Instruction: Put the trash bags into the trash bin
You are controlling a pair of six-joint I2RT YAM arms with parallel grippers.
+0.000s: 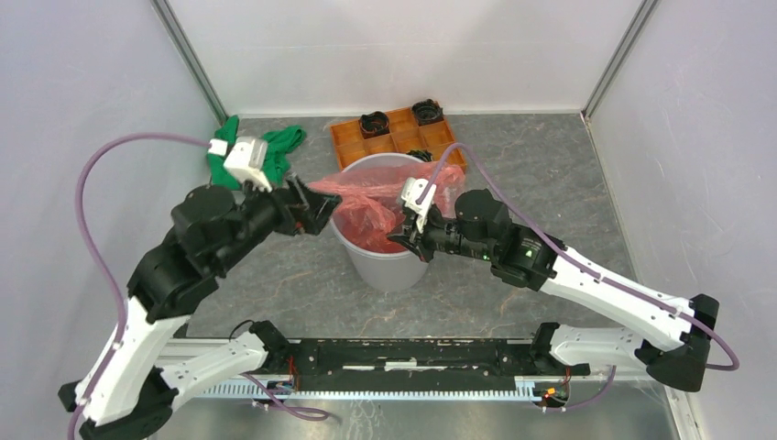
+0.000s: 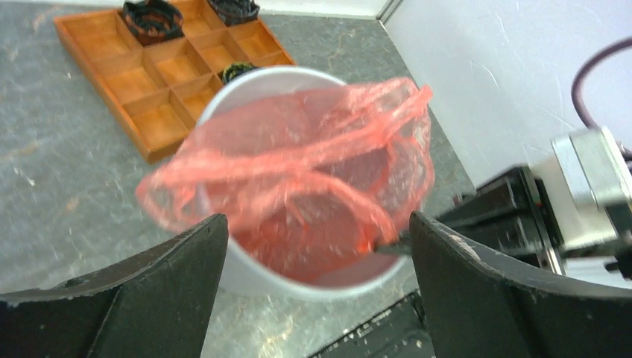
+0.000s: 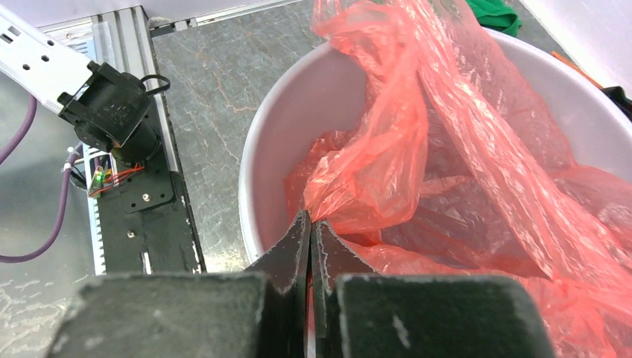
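The translucent red-orange trash bag (image 1: 371,206) lies crumpled in the mouth of the light grey trash bin (image 1: 385,266) at the table's middle. Part of it sits inside, and loose film rises above the rim. My right gripper (image 1: 410,236) hangs over the near right rim. In the right wrist view it (image 3: 309,220) is shut on a fold of the bag (image 3: 447,134) inside the bin (image 3: 279,127). My left gripper (image 1: 316,209) stands open just left of the bin. In its wrist view the wide jaws (image 2: 317,220) frame the bag (image 2: 298,171) and the bin (image 2: 246,276), holding nothing.
An orange compartment tray (image 1: 394,139) lies behind the bin with black items (image 1: 374,122) in some cells. A green cloth (image 1: 286,140) is bunched at the back left. Grey walls close in the sides, and the arms' mounting rail (image 1: 394,353) runs along the near edge.
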